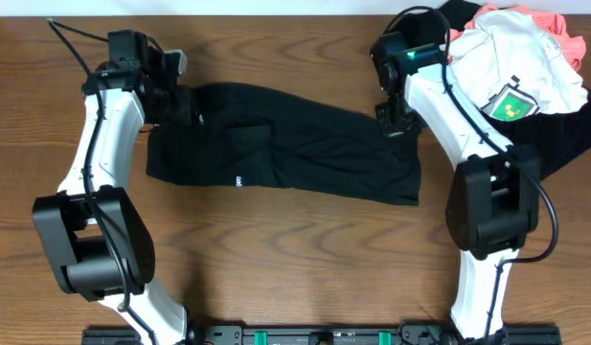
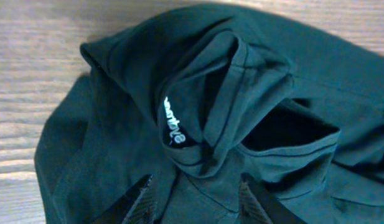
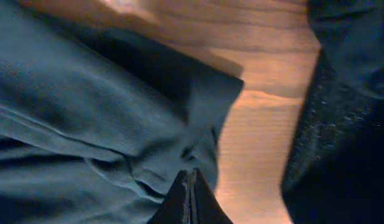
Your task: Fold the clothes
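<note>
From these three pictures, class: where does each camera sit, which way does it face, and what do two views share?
Overhead: above the table, facing down on both arms and the black shirt.
Left wrist: on the left arm, facing the shirt's collar; left tool part open over fabric.
Right wrist: on the right arm, facing the shirt's edge; right tool shut on it.
Shared: all show the black shirt.

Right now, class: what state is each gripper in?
Left gripper: fingers partly open, hovering above the black fabric shirt; grip cannot be told.
Right gripper: shut, pinching that shirt's edge.
</note>
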Robot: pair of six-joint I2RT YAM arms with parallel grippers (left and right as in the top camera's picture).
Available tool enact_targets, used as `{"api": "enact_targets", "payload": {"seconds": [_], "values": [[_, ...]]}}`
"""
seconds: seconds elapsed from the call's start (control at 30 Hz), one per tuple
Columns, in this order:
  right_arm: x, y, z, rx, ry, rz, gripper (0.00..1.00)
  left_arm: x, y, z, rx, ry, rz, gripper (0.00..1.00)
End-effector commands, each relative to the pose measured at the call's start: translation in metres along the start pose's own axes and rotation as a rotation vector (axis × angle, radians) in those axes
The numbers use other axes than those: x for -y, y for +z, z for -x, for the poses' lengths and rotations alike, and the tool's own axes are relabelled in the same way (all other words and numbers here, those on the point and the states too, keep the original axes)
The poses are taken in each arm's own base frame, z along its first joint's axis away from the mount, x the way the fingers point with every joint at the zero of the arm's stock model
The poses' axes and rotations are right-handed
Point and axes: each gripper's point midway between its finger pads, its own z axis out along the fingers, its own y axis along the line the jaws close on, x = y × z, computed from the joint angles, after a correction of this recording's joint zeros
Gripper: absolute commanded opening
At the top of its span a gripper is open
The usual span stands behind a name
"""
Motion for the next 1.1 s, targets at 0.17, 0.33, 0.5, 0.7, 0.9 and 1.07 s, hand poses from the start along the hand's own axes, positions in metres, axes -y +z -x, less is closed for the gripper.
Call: {"api": "enact_targets", "payload": {"seconds": [0.17,0.33,0.5,0.7,0.9,1.07], "values": [[0.000,0.037,-0.022,-0.080,0.103,0.105,0.01,-0.008,0.028,-0.019,-0.077,0.001,-0.013,0.15],[-0.002,0.048,-0.033,-0.105,0.098,0.103,0.01,-0.020,0.042,-0.026,-0.112,-0.006,0.030,0.06],[-0.006,0.057,-0.039,-0.116,0.097,0.118,0.01,-0.025,0.063,-0.038,-0.164,-0.024,0.025,0.06],[-0.013,0.069,-0.037,-0.086,0.102,0.144,0.01,-0.043,0.080,-0.054,-0.228,-0.070,0.102,0.06],[-0.016,0.073,-0.012,0.021,0.116,0.160,0.01,-0.057,0.081,-0.062,-0.255,-0.114,0.168,0.06],[-0.019,0.071,0.009,0.103,0.128,0.176,0.01,-0.073,0.079,-0.074,-0.274,-0.185,0.213,0.06]]}}
